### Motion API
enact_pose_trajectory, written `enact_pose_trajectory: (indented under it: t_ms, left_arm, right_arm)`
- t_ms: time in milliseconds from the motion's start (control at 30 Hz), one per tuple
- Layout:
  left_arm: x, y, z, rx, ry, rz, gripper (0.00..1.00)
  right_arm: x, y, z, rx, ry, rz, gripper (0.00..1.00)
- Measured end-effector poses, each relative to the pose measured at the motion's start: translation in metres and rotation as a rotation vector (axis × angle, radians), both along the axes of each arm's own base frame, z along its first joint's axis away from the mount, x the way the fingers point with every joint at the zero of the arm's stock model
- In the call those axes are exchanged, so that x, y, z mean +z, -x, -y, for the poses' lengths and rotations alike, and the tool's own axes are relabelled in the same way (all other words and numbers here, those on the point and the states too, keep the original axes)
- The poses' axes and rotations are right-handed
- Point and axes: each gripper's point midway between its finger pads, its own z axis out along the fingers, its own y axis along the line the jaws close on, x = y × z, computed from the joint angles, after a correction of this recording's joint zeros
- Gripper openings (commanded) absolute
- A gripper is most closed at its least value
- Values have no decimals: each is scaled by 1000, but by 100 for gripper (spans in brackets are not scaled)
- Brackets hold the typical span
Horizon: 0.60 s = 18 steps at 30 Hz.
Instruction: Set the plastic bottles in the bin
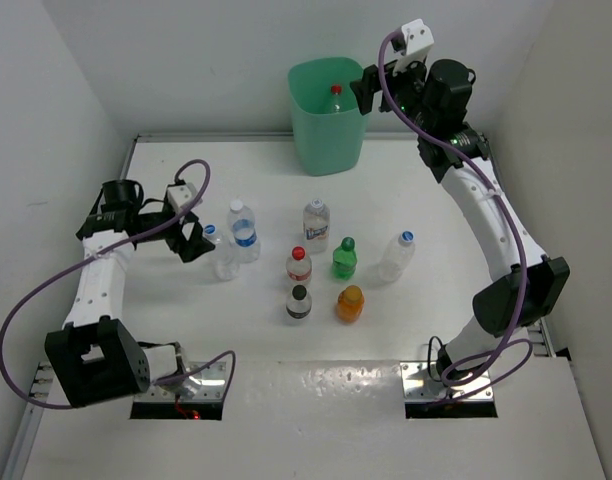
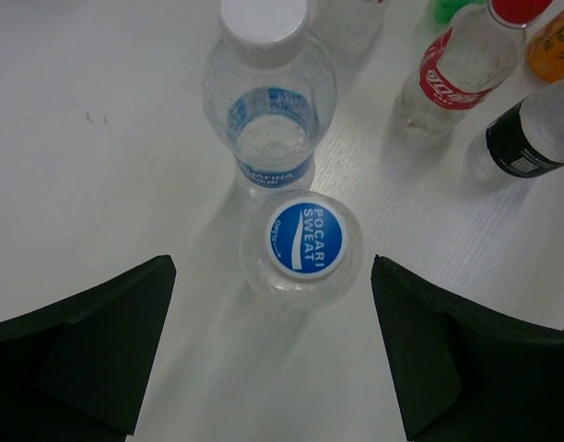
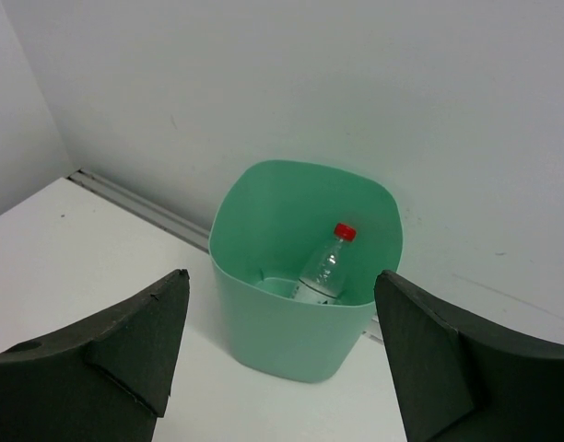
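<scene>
**A:** What was shown from the top external view?

**B:** The left arm was folded low with its forearm reaching inward. The left gripper (image 1: 196,240) was spread wide and empty, with a blue-capped bottle (image 1: 223,257) just to its right. A cluster of plastic bottles (image 1: 299,266) stood on the table further right. The right arm was stretched far forward and raised. The right gripper (image 1: 371,90) was held agape, gripping nothing, with the bin (image 1: 321,145) just to its left and below.

**A:** And the left wrist view?

**B:** The Pocari Sweat bottle (image 2: 306,241) was framed upright between the fingers (image 2: 98,350), untouched, with an Aquafina bottle (image 2: 268,101) just beyond. The gripper was judged to be lined up for a grasp.

**A:** The right wrist view?

**B:** The bin was seen ahead and below the parted fingers. A red-capped bottle (image 3: 323,272) was leaning inside it, which probably explains the released jaws.
</scene>
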Motion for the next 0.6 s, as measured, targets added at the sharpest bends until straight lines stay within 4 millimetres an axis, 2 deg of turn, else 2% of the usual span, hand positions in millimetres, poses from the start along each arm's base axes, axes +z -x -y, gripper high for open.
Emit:
enact_pose_trajectory:
  t_ms: [200, 333, 433, 467, 600]
  left_arm:
    - [-8, -4, 16, -20, 22, -18, 86]
    - [-10, -9, 22, -23, 39, -21, 76]
    - [-11, -11, 24, -19, 48, -21, 61]
    - [-12, -12, 25, -17, 50, -21, 53]
    - [-8, -15, 26, -17, 66, -4, 39]
  right_arm:
    - [-1, 0, 0, 0, 9, 1, 80]
    - [-8, -1, 0, -1, 18, -9, 80]
    - [-14, -1, 0, -1, 24, -20, 80]
    - [-15, -2, 0, -1, 25, -23, 80]
    - [-20, -1, 1, -2, 30, -34, 80]
